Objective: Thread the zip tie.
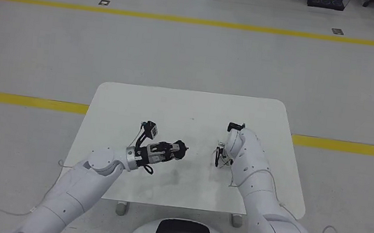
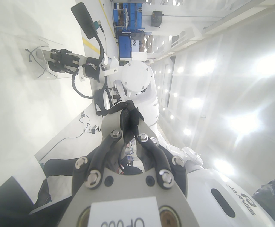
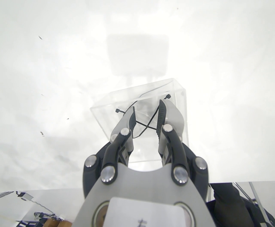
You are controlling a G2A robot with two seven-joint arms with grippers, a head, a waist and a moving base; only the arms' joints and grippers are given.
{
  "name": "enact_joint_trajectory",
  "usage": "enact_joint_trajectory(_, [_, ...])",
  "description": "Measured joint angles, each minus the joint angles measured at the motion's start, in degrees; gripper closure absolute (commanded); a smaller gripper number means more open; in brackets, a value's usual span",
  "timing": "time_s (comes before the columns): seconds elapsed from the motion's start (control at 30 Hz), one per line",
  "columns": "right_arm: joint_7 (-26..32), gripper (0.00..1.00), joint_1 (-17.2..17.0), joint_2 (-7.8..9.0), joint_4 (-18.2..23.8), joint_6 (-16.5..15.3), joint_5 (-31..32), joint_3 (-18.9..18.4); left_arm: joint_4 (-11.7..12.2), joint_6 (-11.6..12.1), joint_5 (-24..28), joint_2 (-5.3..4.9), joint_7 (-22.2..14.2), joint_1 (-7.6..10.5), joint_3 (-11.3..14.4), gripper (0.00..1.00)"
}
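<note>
Two thin black zip ties (image 3: pixel 143 125) lie crossed inside a small clear box (image 3: pixel 139 154) on the white table (image 1: pixel 174 108). My right gripper (image 3: pixel 147 111) points down into the box, open, with the crossing of the ties between its fingers (image 3: pixel 161 116). Farther off in the left wrist view, the right gripper (image 2: pixel 39 56) shows by the same box (image 2: pixel 44 75), a tie (image 2: pixel 30 56) at its tip. My left gripper (image 2: pixel 129 109) is held above the table's middle (image 1: pixel 181 149), turned sideways toward the right arm, shut, with something black between its pads.
The table's front edge (image 1: pixel 162 203) lies close under the left arm. Yellow floor lines (image 1: pixel 20 100) run behind the table.
</note>
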State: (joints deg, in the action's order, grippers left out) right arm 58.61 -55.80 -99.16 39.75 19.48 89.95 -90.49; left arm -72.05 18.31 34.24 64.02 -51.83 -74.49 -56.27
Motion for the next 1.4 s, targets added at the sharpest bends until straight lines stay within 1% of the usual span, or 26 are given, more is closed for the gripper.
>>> enact_joint_trajectory(0.2, [0.15, 0.87, 0.01, 0.08, -0.15, 0.0, 0.0, 0.2, 0.0, 0.0, 0.0, 0.0, 0.0, 0.0, 0.0, 1.0])
enact_joint_trajectory(0.3, [0.17, 0.89, 0.12, 0.09, -0.35, 0.0, 0.0, 0.29, 0.0, 0.0, 0.0, 0.0, 0.0, 0.0, 0.0, 1.0])
enact_joint_trajectory(0.5, [0.17, 1.0, 0.29, 0.12, -0.76, 0.0, 0.0, 0.26, 0.0, 0.0, 0.0, 0.0, 0.0, 0.0, 0.0, 1.0])
enact_joint_trajectory(0.7, [-0.01, 1.0, 0.34, 0.18, -0.75, 0.0, 0.0, 0.29, 0.0, 0.0, 0.0, 0.0, 0.0, 0.0, 0.0, 1.0])
enact_joint_trajectory(0.83, [0.33, 1.0, -0.47, 0.18, 1.47, 0.0, 0.0, 0.74, 0.0, 0.0, 0.0, 0.0, 0.0, 0.0, 0.0, 1.0])
enact_joint_trajectory(0.93, [1.53, 1.0, -2.13, 0.12, 5.23, 0.0, 0.0, 1.33, 0.0, 0.0, 0.0, 0.0, 0.0, 0.0, 0.0, 1.0])
enact_joint_trajectory(1.03, [3.42, 1.0, -4.56, 0.05, 10.4, 0.0, 0.0, 2.02, 0.0, 0.0, 0.0, 0.0, 0.0, 0.0, 0.0, 1.0])
enact_joint_trajectory(1.13, [5.55, 1.0, -7.59, 0.03, 16.81, 0.0, 0.0, 2.66, 0.0, 0.0, 0.0, 0.0, 0.0, 0.0, 0.0, 1.0])
enact_joint_trajectory(1.17, [6.3, 1.0, -8.95, 0.05, 19.66, 0.0, 0.0, 2.98, 0.0, 0.0, 0.0, 0.0, 0.0, 0.0, 0.0, 1.0])
enact_joint_trajectory(1.23, [7.51, 1.0, -11.05, 0.06, 24.09, 0.0, 0.0, 3.62, 0.0, 0.0, 0.0, 0.0, 0.0, 0.0, 0.0, 1.0])
enact_joint_trajectory(1.27, [8.16, 1.0, -12.51, 0.09, 27.12, 0.0, 0.0, 4.12, 0.0, 0.0, 0.0, 0.0, 0.0, 0.0, 0.0, 1.0])
enact_joint_trajectory(1.4, [9.14, 1.0, -17.42, 0.28, 36.87, 0.0, 0.0, 5.7, 0.0, 0.0, 0.0, 0.0, 0.0, 0.0, 0.0, 1.0])
